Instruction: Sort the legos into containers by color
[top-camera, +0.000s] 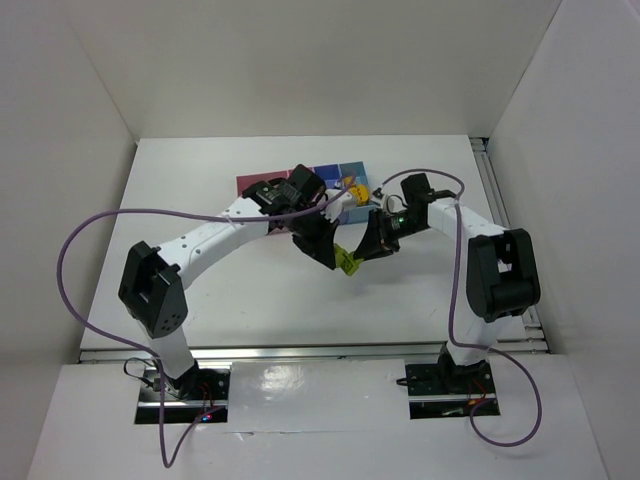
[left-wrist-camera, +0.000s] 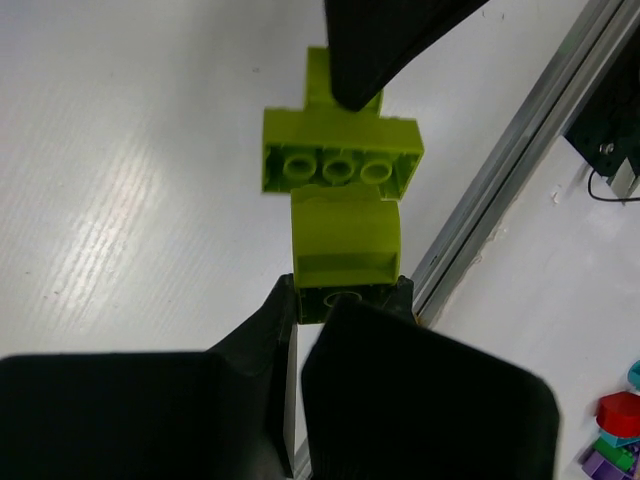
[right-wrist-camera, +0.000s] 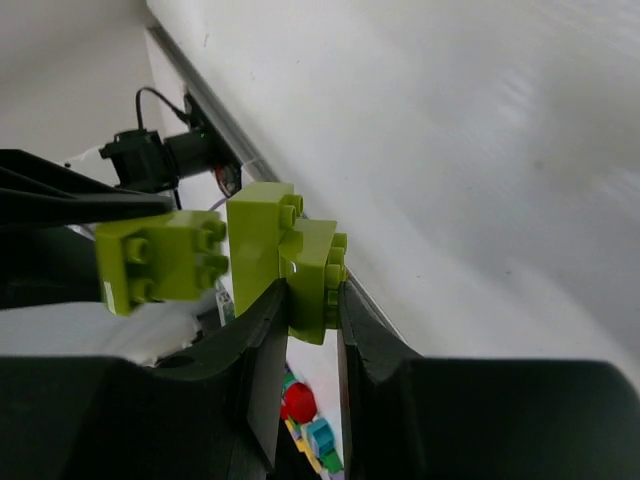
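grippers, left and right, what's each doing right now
left gripper: closed, holding one end of the lime lego cluster
right gripper: closed, holding its other end

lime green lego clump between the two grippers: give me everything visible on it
The lime green lego clump is several glossy plastic bricks stuck together; exact count unclear. One wide brick shows its underside with three round tubes; others show studs. The left gripper is shut on one end, the right gripper on the other, so it bridges them, seemingly off the table, just on the near side of the bins.
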